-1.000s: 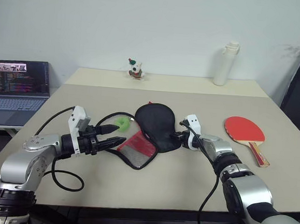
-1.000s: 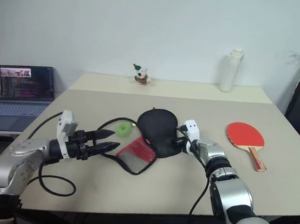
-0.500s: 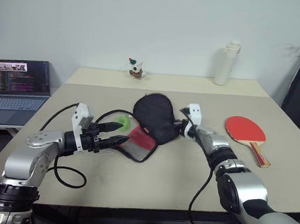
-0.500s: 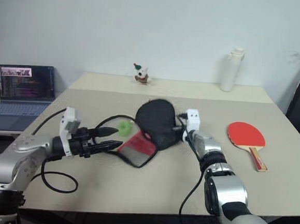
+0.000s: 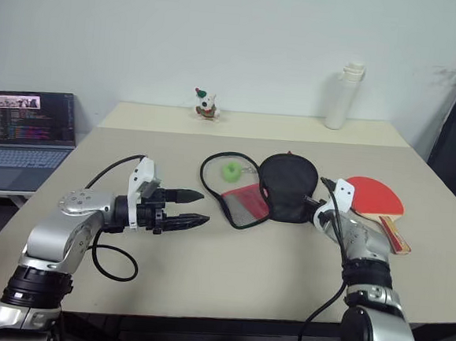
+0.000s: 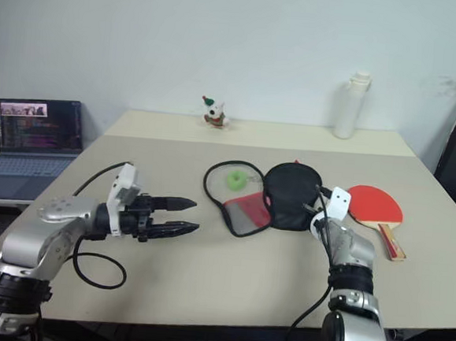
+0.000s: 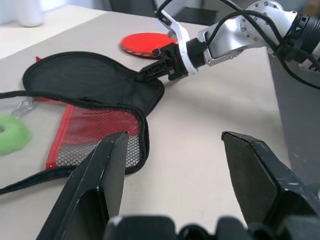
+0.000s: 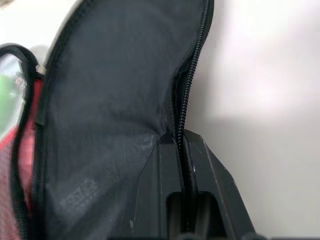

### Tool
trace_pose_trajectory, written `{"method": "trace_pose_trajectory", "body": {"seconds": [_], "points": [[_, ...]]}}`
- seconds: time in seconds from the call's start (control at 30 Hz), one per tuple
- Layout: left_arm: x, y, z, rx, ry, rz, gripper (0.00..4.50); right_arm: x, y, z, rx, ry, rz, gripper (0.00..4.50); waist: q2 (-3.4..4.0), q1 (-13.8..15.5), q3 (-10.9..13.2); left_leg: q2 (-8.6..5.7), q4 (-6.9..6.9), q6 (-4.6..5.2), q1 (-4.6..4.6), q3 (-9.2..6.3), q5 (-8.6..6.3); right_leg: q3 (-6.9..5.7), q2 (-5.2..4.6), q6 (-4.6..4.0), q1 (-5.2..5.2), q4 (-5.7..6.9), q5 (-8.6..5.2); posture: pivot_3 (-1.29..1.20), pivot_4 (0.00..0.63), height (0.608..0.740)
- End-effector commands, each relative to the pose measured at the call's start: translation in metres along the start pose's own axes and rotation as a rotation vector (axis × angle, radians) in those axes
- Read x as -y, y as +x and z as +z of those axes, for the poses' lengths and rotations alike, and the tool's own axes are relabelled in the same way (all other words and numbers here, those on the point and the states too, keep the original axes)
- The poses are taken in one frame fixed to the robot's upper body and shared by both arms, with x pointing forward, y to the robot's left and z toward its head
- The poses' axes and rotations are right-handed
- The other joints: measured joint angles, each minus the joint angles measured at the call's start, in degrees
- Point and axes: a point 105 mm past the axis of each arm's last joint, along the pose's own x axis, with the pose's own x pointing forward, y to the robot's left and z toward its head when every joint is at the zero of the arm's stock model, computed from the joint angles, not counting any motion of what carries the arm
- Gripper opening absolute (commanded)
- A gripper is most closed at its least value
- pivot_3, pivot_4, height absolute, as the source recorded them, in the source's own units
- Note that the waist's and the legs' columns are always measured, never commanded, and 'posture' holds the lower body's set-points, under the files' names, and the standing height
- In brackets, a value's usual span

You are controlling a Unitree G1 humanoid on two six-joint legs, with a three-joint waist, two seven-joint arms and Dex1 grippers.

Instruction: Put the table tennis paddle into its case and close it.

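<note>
Nearest the robot, above the beige surface (image 5: 228, 265), the left pincer (image 5: 197, 207) hangs with its two black fingers spread apart, holding nothing, pointing toward the case. Further on, the right pincer (image 5: 316, 211) is clamped together on the zippered edge of the soft black paddle-shaped case (image 5: 287, 187), which lies unzipped with its red mesh-pocket flap (image 5: 244, 203) spread toward the left. A green ring (image 5: 232, 170) sits inside the case's black cord loop. Just beside the case lies the red-faced, wooden-handled table tennis paddle (image 5: 377, 200). Beyond stand a small figurine (image 5: 206, 105), a white bottle (image 5: 344, 96) and a laptop (image 5: 27, 133).
</note>
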Motion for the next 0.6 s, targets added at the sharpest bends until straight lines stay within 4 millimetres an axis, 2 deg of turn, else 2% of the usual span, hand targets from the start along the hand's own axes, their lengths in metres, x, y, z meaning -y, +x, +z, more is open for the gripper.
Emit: {"method": "trace_pose_trajectory", "body": {"seconds": [0.03,0.2,0.27,0.47,0.6], "points": [[0.001,0.002,0.009,-0.002,0.047,-0.043,3.24,-0.011,-0.021,0.003,0.028,0.035,0.015,0.03,0.00,-0.06,0.00,0.02,-0.01,0.00,0.01,0.00,0.00,0.00,0.03,0.00,0.00,0.00,0.00,0.00,0.150,0.740],[0.003,0.003,0.008,-0.013,0.051,-0.070,3.24,-0.019,-0.038,-0.011,0.009,0.052,0.020,0.03,0.01,0.02,0.00,0.04,-0.02,0.01,0.02,-0.02,0.00,0.00,0.06,0.13,-0.01,0.02,-0.14,0.00,0.150,0.740],[0.003,0.004,0.007,-0.015,0.049,-0.074,3.24,-0.012,-0.039,-0.012,0.013,0.037,0.000,0.03,0.01,0.03,0.00,0.02,-0.01,0.01,0.03,-0.02,0.00,0.01,0.05,0.18,0.01,0.00,-0.17,0.00,0.150,0.740],[0.005,0.005,0.006,-0.016,0.044,-0.075,3.24,0.009,-0.033,0.008,0.042,-0.019,-0.037,0.03,0.01,0.02,0.00,0.01,-0.01,0.01,0.02,-0.01,0.00,0.01,0.05,0.20,0.02,-0.05,-0.20,0.00,0.150,0.740],[0.006,0.005,0.005,-0.016,0.042,-0.071,3.24,0.010,-0.031,0.014,0.037,-0.037,-0.029,0.03,0.01,0.03,0.00,0.02,-0.01,0.01,0.02,0.01,-0.01,0.02,0.07,0.20,0.01,-0.05,-0.21,0.00,0.150,0.740]]}}
